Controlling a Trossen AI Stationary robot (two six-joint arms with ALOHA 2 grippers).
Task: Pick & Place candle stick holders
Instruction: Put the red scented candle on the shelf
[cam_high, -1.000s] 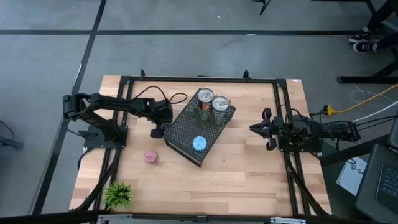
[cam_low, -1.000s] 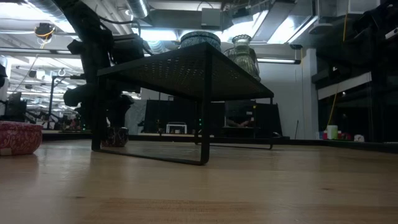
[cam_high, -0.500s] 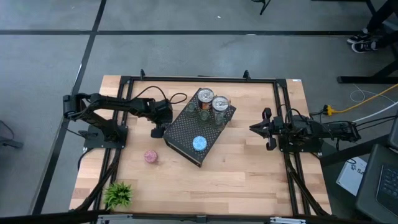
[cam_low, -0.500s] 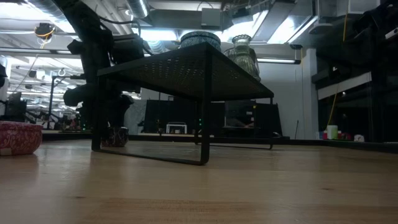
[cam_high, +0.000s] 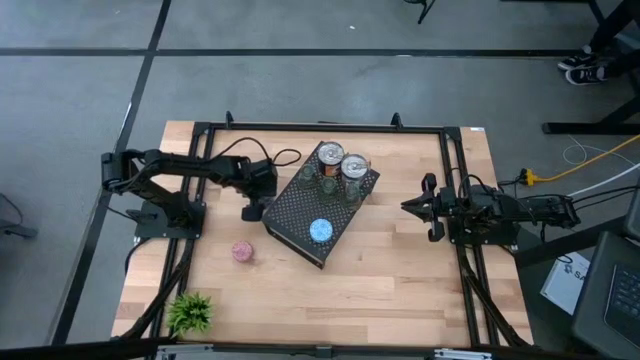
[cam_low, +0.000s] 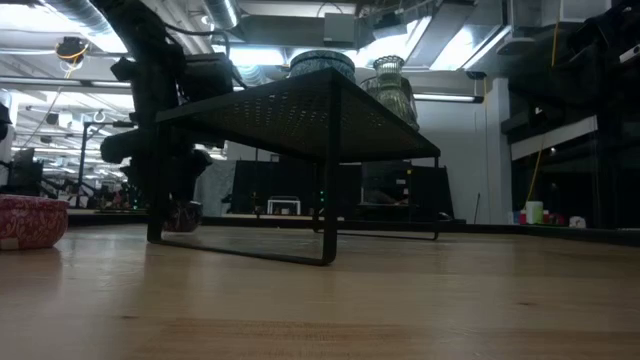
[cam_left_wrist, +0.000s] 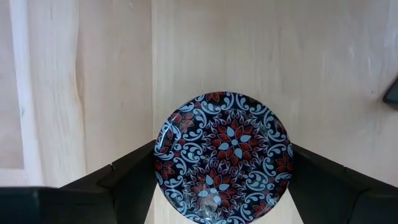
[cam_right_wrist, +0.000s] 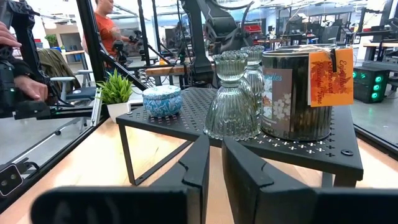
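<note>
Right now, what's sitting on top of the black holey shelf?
On the black shelf: a blue round holder, two silver cans and green glass holders. How many glass ones is unclear; they overlap.

Two dark, cabled arms (cam_high: 190, 172)

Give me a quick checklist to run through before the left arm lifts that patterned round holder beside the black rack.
1. Left claw around the patterned holder: ok, one finger sits on each side of it.
2. Grip firm enough to lift: cannot tell, finger contact is not clearly visible.
3. Holder resting flat on the table: ok, it lies on the wood, face up.
4. Free spot on the black rack: ok, the blue holder, green glass holders and two cans leave bare top near the left arm.
5. Right claw out of the way: ok, shut and waiting right of the rack.
6. Pink holder clear of the lift path: ok, it sits apart.
</note>
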